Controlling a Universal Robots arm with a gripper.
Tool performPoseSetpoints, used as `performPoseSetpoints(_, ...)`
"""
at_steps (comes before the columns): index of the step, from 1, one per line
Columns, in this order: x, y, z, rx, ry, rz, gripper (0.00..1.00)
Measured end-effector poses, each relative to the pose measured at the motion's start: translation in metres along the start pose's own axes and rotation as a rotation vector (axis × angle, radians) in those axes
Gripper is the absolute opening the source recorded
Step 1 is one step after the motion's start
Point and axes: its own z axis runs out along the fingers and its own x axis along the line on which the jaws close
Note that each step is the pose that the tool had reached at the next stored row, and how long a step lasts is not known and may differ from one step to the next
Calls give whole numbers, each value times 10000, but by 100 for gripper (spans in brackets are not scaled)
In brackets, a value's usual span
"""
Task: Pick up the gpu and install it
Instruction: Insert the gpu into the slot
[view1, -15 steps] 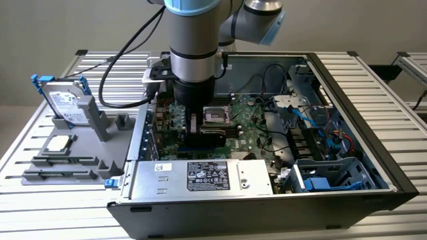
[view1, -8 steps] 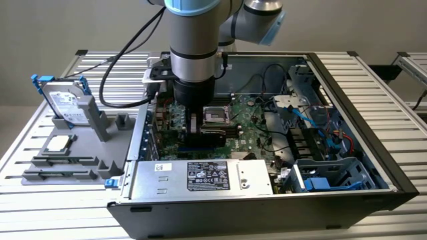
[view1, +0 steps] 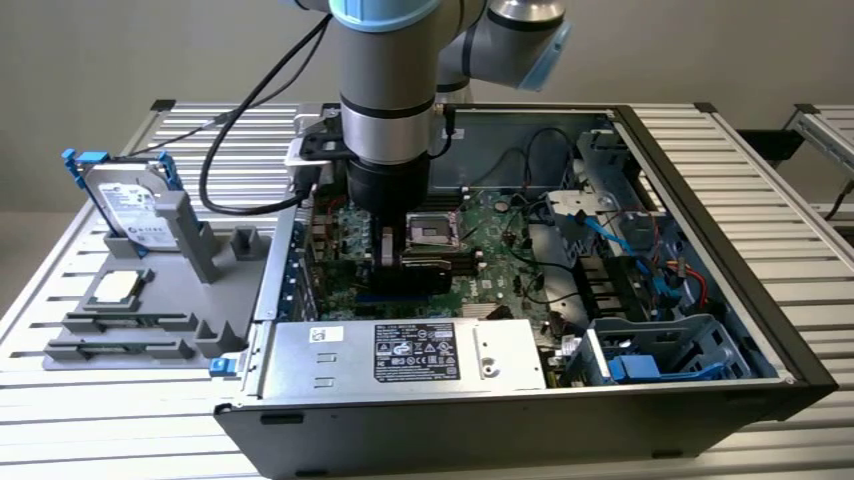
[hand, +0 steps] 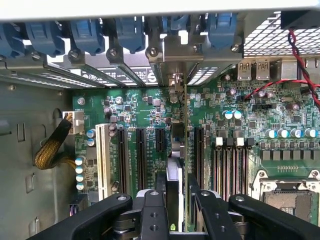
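Slatted aluminium tabletop (view1: 801, 290) carries everything around me, with an open computer case (view1: 747, 330) lying on its side in the middle. Nearest the exterior camera, the grey power supply (view1: 400, 352) with its black label sits along the case's front edge. Toward the exterior view's right of it, a blue-grey drive cage (view1: 667, 350) fills the corner, with red and blue cables beyond it.

Further in lies the green motherboard (view1: 501, 255), and that is where my gripper (hand: 172, 200) is, lowered straight down into the case. From my wrist I see my two black fingers (hand: 154, 210) clamped on the gpu (hand: 175, 165), which stands on edge between them, a thin card running away from me along the board. It sits among the long black expansion slots (hand: 141, 157), beside a white slot (hand: 103, 160). Its silver end bracket (hand: 175, 80) reaches the rear wall of the case, among the blue slot clips (hand: 130, 32). Whether the card is fully seated I cannot tell. The empty CPU socket (view1: 434, 228) lies just beside my gripper.

Off to the exterior view's left, close beside the case, a grey holder (view1: 147, 320) carries a small square silver CPU chip (view1: 115, 286) and, farther back, an upright silver hard drive with a blue frame (view1: 127, 200).
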Motion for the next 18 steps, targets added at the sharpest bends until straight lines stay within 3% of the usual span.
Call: performPoseSetpoints(18, -16, 0, 16, 9, 92, -176, 27)
